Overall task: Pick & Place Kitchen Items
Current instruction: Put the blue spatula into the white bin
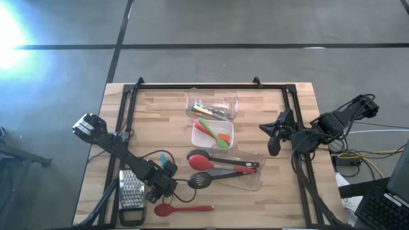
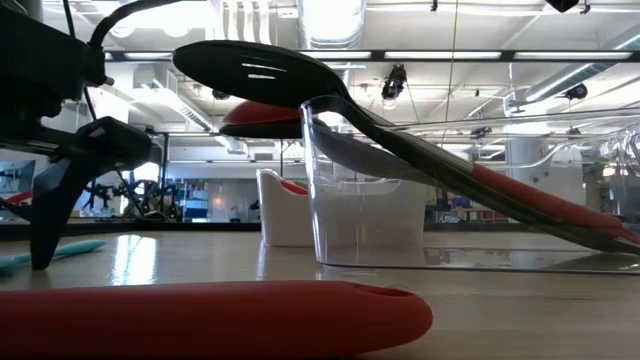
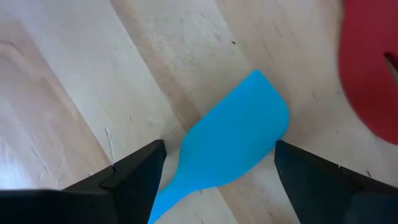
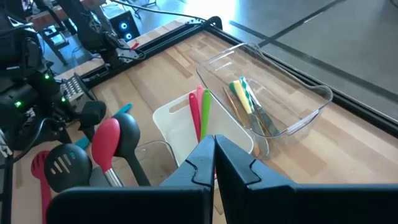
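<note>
From above, the left gripper (image 1: pixel 167 174) hangs low over the teal spatula (image 1: pixel 162 157) on the table (image 1: pixel 287 147), near the box grater (image 1: pixel 131 190); the right gripper (image 1: pixel 273 142) waits beside the tubs. The left wrist view shows wide fingers (image 3: pixel 134 174) straddling the spatula's blade. The right wrist view shows its fingers (image 4: pixel 208 163) pressed together, empty.

The spatula (image 3: pixel 233 140) lies flat on the table (image 1: pixel 160 108) between the left hand's (image 3: pixel 214 165) spread fingers.
</note>
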Controlling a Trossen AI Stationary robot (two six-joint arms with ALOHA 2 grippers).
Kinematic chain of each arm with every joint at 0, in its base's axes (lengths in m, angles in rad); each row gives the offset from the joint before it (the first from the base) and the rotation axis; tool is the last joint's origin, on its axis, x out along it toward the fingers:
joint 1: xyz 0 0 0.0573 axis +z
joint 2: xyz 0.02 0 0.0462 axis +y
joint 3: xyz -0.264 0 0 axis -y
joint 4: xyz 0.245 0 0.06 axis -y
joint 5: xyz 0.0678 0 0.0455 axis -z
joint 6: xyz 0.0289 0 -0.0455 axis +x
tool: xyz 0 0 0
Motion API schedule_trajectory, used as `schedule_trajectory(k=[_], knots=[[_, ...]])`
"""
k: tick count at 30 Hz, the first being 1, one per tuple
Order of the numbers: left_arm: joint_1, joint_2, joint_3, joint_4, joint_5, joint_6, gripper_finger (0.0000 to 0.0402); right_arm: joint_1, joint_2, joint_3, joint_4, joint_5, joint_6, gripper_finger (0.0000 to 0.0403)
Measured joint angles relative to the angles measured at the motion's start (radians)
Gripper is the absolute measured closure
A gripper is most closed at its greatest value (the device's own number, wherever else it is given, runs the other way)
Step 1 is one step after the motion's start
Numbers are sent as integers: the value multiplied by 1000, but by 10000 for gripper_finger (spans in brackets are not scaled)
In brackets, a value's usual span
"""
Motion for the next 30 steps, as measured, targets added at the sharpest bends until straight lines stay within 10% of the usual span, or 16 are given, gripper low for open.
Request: schedule_trajectory(k=[14, 30], knots=[[-5, 2, -2, 33, 7, 35, 183, -2, 0, 0, 0, 2, -1, 394], [-3, 2, -1, 78, -31, 126, 390, -2, 0, 0, 0, 3, -3, 394]])
